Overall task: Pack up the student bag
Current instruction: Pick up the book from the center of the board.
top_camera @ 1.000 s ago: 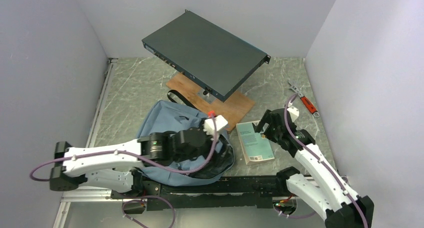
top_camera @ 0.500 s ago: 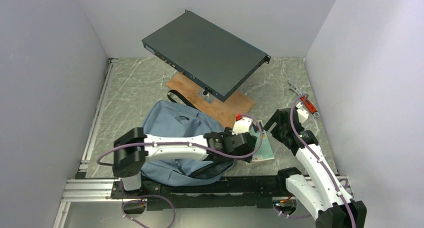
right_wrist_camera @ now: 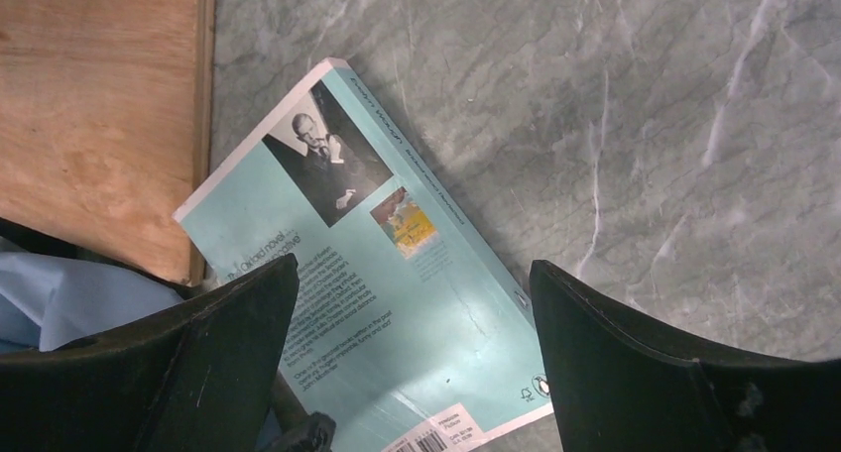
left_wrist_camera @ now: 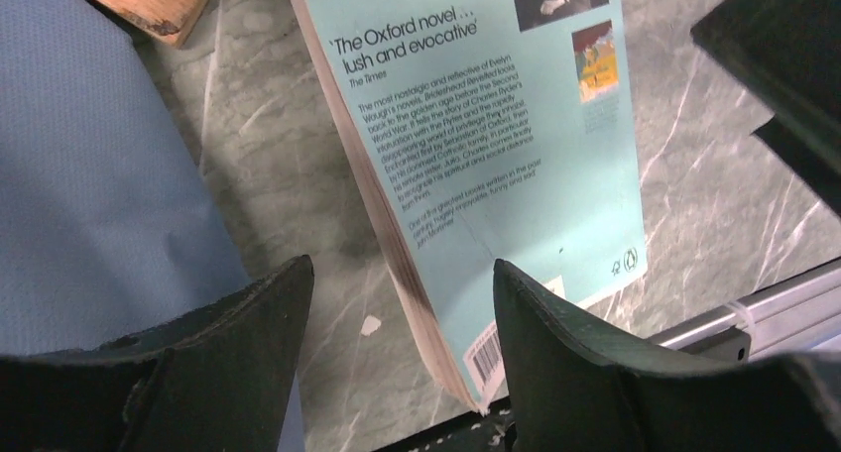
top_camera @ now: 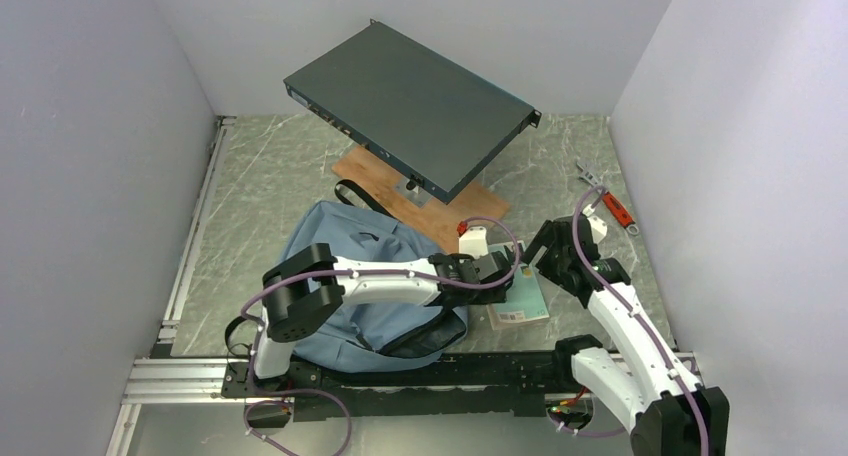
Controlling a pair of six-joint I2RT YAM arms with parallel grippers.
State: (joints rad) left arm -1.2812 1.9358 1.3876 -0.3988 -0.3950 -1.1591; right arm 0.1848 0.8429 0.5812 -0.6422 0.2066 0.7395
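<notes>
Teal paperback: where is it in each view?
Top external: teal paperback lies low, right of centre.
Left wrist: teal paperback fills the middle, up to the top edge.
Right wrist: teal paperback runs from centre to bottom edge.
Shared landmark: wooden board, top left in both wrist views.

The left gripper (left_wrist_camera: 397, 293), spread wide, straddles the page edge of the teal paperback (left_wrist_camera: 496, 125) (back cover up).

We record white shells with black joint housings on the left arm (top_camera: 385, 279) and the right arm (top_camera: 628, 316). A purple cable (top_camera: 574, 231) runs along each, and the white wrist block (top_camera: 472, 242) carries a red tip. The fingers (left_wrist_camera: 248, 358) are matte black, broad and tapering.
</notes>
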